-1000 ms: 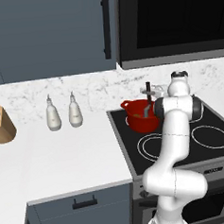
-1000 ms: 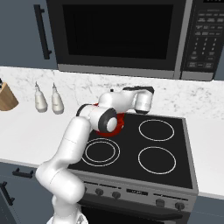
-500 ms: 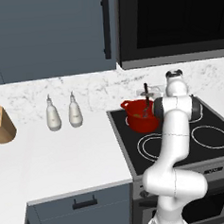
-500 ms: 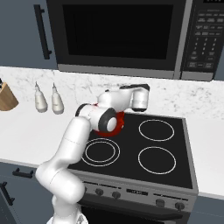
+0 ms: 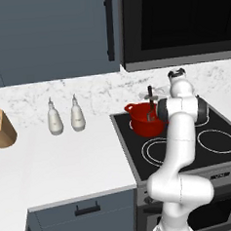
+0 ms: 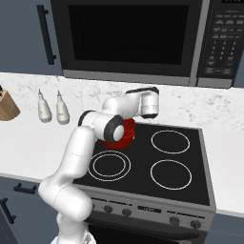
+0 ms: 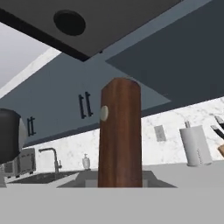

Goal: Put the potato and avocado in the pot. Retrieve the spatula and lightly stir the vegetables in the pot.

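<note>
The red pot (image 5: 143, 124) stands on the stove's back left burner; in the right base view the pot (image 6: 125, 137) is partly covered by my arm. The spatula (image 5: 150, 96) stands nearly upright with its lower end down inside the pot. My gripper (image 5: 155, 110) is shut on its handle just above the rim. In the hand view the spatula's reddish-brown handle (image 7: 119, 135) rises straight up the middle. The potato and the avocado are hidden from all views.
Two white bottles (image 5: 54, 120) (image 5: 77, 116) and a knife block (image 5: 2, 131) stand on the counter left of the stove (image 5: 188, 146). A microwave (image 6: 128, 38) hangs low over the stove. The hand view looks across to a paper towel roll (image 7: 195, 146) and a sink faucet (image 7: 54, 159).
My wrist has swung a little to the left over the pot, with the spatula still held and still reaching into the pot. The brownish piece of food that showed left of the spatula is now out of sight.
</note>
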You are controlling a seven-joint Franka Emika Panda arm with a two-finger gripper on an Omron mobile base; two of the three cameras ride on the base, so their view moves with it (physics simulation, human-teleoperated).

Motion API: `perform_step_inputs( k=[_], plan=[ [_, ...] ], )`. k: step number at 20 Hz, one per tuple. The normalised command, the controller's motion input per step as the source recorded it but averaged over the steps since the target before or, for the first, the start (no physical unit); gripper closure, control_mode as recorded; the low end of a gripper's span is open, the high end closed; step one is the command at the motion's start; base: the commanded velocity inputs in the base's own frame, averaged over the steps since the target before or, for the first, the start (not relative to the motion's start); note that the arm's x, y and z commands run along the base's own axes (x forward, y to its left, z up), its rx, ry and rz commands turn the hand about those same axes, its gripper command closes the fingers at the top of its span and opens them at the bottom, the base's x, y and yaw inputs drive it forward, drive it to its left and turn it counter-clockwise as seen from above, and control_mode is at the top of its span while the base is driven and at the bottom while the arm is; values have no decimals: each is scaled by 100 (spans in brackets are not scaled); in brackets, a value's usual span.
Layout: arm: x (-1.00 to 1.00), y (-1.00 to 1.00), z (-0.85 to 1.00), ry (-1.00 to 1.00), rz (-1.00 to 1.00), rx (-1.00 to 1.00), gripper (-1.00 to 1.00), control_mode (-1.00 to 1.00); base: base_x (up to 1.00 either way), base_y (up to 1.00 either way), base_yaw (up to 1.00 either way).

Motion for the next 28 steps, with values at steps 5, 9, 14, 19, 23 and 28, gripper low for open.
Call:
perform_step_inputs(
  k=[5,9,14,19,23,28],
  plan=[
    [-7,-20,1,-18,14,5,100,-100,0,0,0],
    [-15,-12,0,-14,14,5,100,-100,0,0,0],
    [-31,0,0,-6,11,1,100,-100,0,0,0],
    [-18,0,0,-1,5,0,100,-100,0,0,0],
    [0,0,0,-2,4,0,100,-100,0,0,0],
    [-27,-2,-1,-2,1,0,100,-100,0,0,0]
  ],
)
